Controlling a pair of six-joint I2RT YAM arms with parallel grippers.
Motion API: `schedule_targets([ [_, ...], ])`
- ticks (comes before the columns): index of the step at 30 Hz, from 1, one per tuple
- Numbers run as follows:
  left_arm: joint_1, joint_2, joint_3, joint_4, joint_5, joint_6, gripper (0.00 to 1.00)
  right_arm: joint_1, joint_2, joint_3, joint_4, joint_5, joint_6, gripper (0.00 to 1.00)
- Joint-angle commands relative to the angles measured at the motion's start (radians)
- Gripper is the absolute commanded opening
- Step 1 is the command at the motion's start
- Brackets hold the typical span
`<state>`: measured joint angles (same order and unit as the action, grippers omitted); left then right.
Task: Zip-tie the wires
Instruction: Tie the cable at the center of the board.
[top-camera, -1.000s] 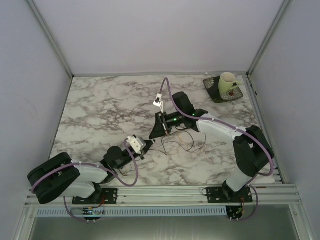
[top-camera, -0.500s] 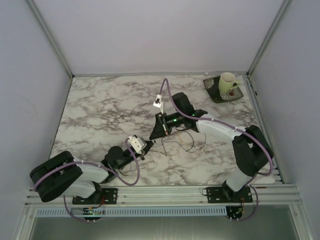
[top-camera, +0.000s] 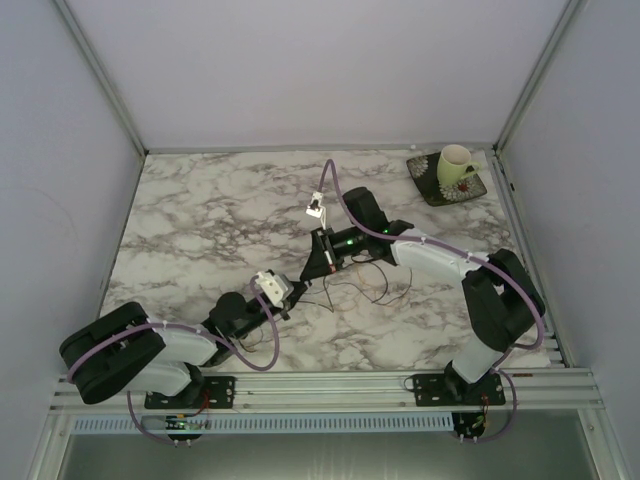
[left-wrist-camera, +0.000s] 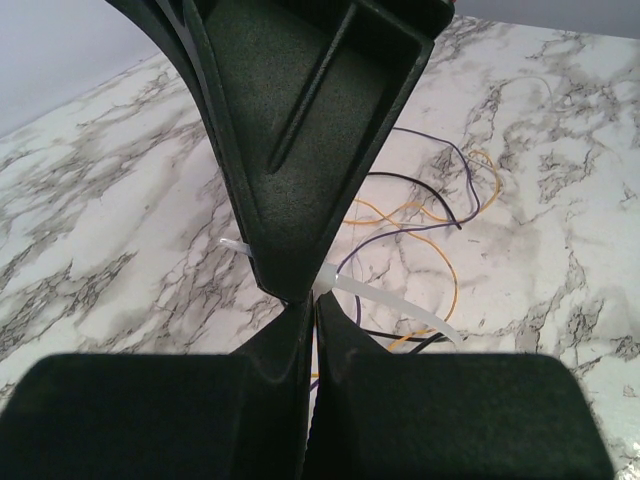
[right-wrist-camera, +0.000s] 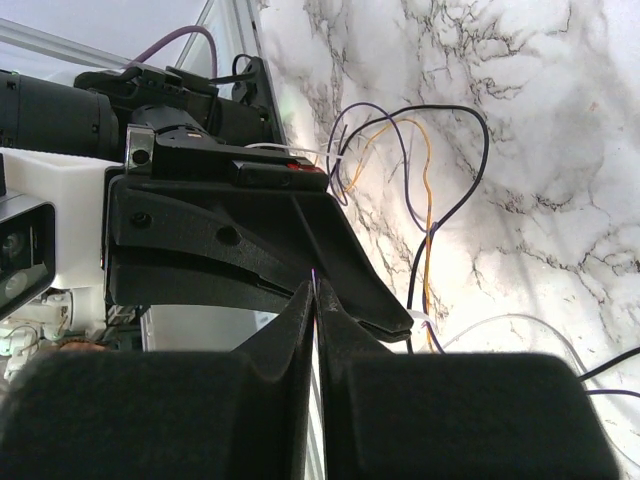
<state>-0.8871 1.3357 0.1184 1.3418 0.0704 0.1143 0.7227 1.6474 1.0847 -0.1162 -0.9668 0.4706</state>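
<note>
In the top view, the left fingers (top-camera: 292, 294) and the right fingers (top-camera: 313, 266) meet near the middle of the table (top-camera: 200, 220), with their tips almost touching. The wires (top-camera: 365, 282) lie in loose loops just to the right of this meeting point. A cup (top-camera: 455, 163) stands in the upper right corner, well apart.

In the left wrist view, the left fingers (left-wrist-camera: 270, 350) at the bottom are pressed together. A white zip tie (left-wrist-camera: 390, 305) passes right at their tips, so I judge that they pinch it. The right fingers (left-wrist-camera: 300, 120) fill the upper middle and point down to the same place. The wires (left-wrist-camera: 440, 200), purple, orange and black, lie on the table to the upper right and pass behind the left fingers. A few strands seem to cross the free part of the tie at the lower right.

In the right wrist view, the right fingers (right-wrist-camera: 285, 340) at the bottom are also closed tight. I cannot tell if they hold something. The left fingers (right-wrist-camera: 300, 240) cross the middle, with the zip tie (right-wrist-camera: 418, 319) at their tip and the wires (right-wrist-camera: 425, 190) above it.

The step in hand seems to be passing the tie between the hands to close a loop. To do it well, one pair of fingers should keep a firm grip while the other takes the end. All strands should be inside the loop before pulling, because such thin strands slip out easily.
</note>
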Motion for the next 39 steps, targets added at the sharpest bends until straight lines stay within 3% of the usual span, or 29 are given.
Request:
schedule_targets([
  [1,0.007,0.004,0.024,0.055,0.009,-0.004,0.00,0.007,0.007,0.011,0.004,-0.011,-0.012,0.00],
  [14,0.004,0.034,0.022,0.096,0.061,0.010,0.00,-0.046,0.087,0.207,0.003,0.074,-0.021,0.00],
  [21,0.005,0.080,0.004,0.193,0.022,-0.026,0.00,-0.061,0.062,0.186,-0.011,0.110,-0.029,0.00],
  [24,0.006,0.079,0.009,0.177,0.024,-0.028,0.00,-0.066,0.029,0.140,-0.060,0.104,-0.062,0.27],
  [26,0.006,0.071,0.014,0.164,0.018,-0.028,0.00,-0.060,0.008,0.113,-0.103,0.103,-0.087,0.32],
  [39,0.007,0.000,0.035,0.033,-0.027,0.008,0.00,-0.023,-0.113,-0.027,-0.093,0.104,-0.056,0.35],
])
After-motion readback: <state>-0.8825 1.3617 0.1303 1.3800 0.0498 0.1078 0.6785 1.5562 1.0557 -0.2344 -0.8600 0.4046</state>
